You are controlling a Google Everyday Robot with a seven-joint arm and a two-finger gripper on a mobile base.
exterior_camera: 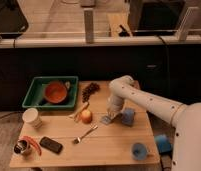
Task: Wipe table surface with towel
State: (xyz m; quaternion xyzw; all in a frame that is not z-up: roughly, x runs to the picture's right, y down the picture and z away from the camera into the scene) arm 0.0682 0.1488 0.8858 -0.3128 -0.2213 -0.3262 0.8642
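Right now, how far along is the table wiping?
Done: no wiped patch is visible. In hand: the tool sits low over the middle of the table, right beside the blue towel. Left: seemingly the whole wipe, working around the apple, fork and phone lying nearby.

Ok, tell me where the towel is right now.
In the camera view the blue towel lies right of centre on the table, just right of the gripper, which is down near the orange fruit.
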